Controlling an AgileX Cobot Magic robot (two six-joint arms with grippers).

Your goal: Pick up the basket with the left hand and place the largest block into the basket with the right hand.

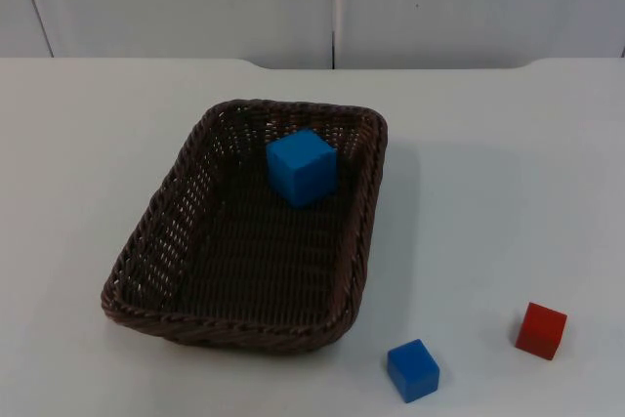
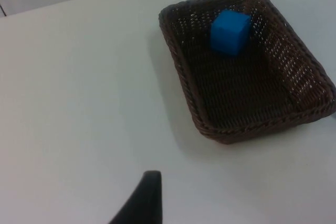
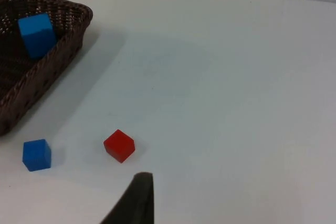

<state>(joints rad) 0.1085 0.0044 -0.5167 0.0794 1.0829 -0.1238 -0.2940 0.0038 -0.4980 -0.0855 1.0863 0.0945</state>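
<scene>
White table [image 1: 508,173] carries everything we can see, and on it the dark brown wicker basket [image 1: 244,231] rests flat, its long axis running from the near edge toward the partition wall, slightly slanted. Inside it, against the far end wall, sits the large blue block [image 1: 303,167], tilted a little on the weave. We judge the placing done: the largest block is already in the basket, and the basket stands on the table, not lifted.

Near the table's front edge, to the right of the basket, lie the small blue block [image 1: 413,370] and, well apart from it, the small red block [image 1: 541,329].

From the left gripper [image 2: 142,203] the basket lies ahead and off to one side, well apart; from the right gripper [image 3: 134,203] the small red block is near. We cannot tell whether either claw is apart or together. The left arm looks the natural one for the basket's left rim.
</scene>
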